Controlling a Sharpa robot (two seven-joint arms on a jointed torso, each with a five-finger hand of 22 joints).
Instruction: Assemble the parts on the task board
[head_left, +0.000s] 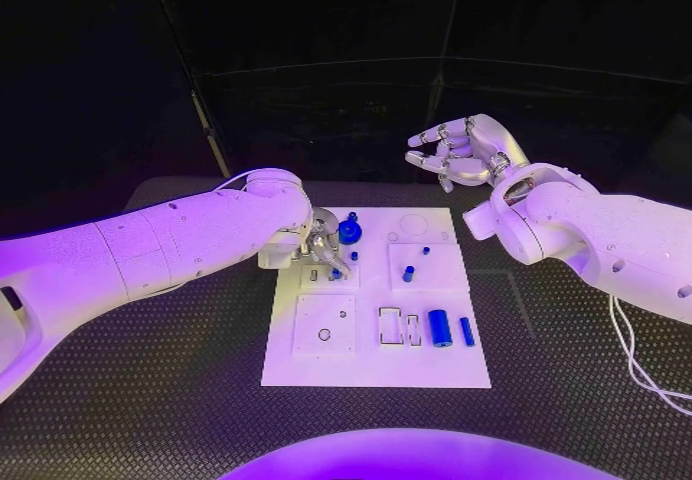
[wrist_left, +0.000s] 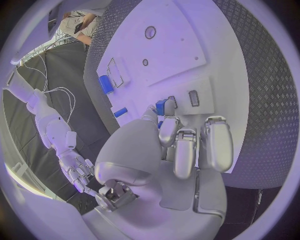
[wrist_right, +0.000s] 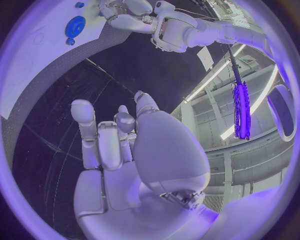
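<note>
**Count of things on the table**

One white task board (head_left: 375, 372) lies on the table. On it I count seven blue parts: one round knobbed piece (head_left: 349, 231) at its far edge, four small pegs (head_left: 408, 273) mid-board, two cylinders (head_left: 440, 327) nearer its front. Two hands.

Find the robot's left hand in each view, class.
Head view: left hand on the task board's far left part.
Left wrist view: mid-circle, fingers over the task board.
Right wrist view: beyond the right hand, at the task board.
Shared landmark: the task board.
</note>
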